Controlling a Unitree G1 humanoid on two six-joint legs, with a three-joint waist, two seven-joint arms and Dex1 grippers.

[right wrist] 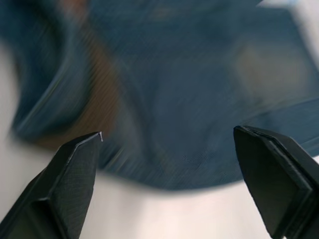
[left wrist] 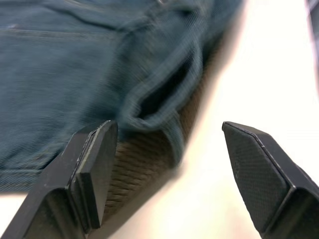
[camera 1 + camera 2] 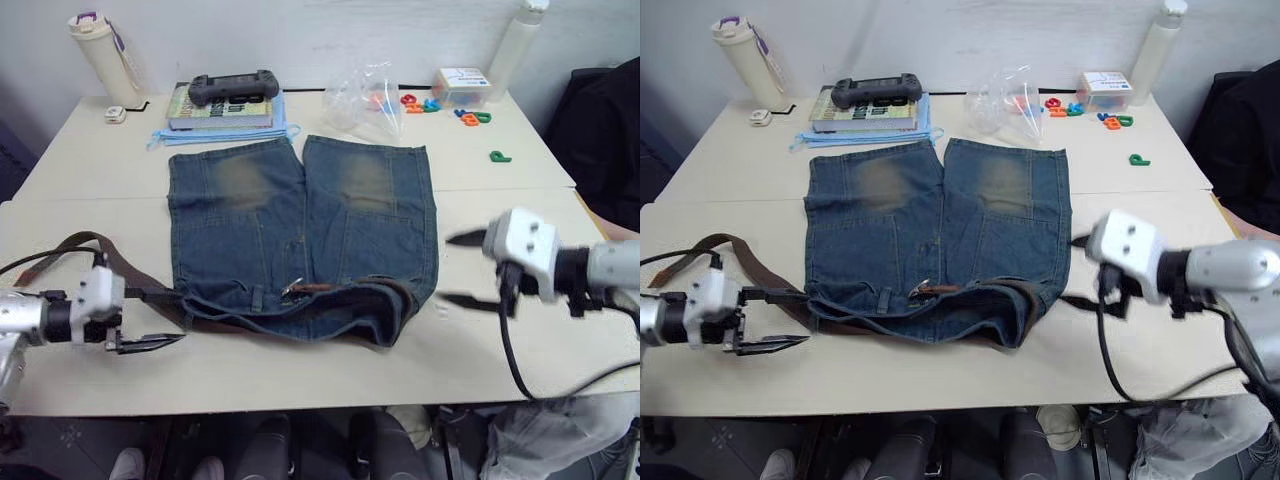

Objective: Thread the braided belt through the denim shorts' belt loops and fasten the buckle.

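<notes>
Braided belt (image 3: 110, 262) lying along the waistband of the denim shorts (image 3: 300, 235), part threaded, with a free length looping out at 9 o'clock of the shorts across the worktop (image 3: 60, 160). Shorts spread flat mid-worktop, waistband toward the near edge, legs pointing to 12 o'clock, a faded brownish patch on each leg. Buckle (image 3: 297, 290) resting on the waistband near its middle, tan leather beside it. One of the belt loops (image 3: 258, 297) standing just to 9 o'clock of the buckle. Left gripper (image 3: 155, 317) low at 9 o'clock of the shorts, jaws parted moderately, holding nothing, with the belt strap just beside its upper finger. Right gripper (image 3: 462, 269) at 3 o'clock of the shorts, jaws spread wide, empty, just off the waistband corner. At 12 o'clock of the shorts: a book (image 3: 222, 110) with a black controller (image 3: 233, 88) on top, and a crumpled clear plastic bag (image 3: 362, 100). Coloured plastic letters (image 3: 470, 117) and a small box (image 3: 461, 86) at 1 o'clock. White bottles at both far corners.

Right eye view: same layout, right gripper closer against the shorts' corner at 3 o'clock.

Left wrist view: black fingers (image 2: 92, 169) apart, denim hem and brown woven strap lying between and ahead of them, neither pinched.

Right wrist view: fingers (image 1: 75, 174) wide apart over blurred blue denim and a brown strip of belt, nothing gripped.
</notes>
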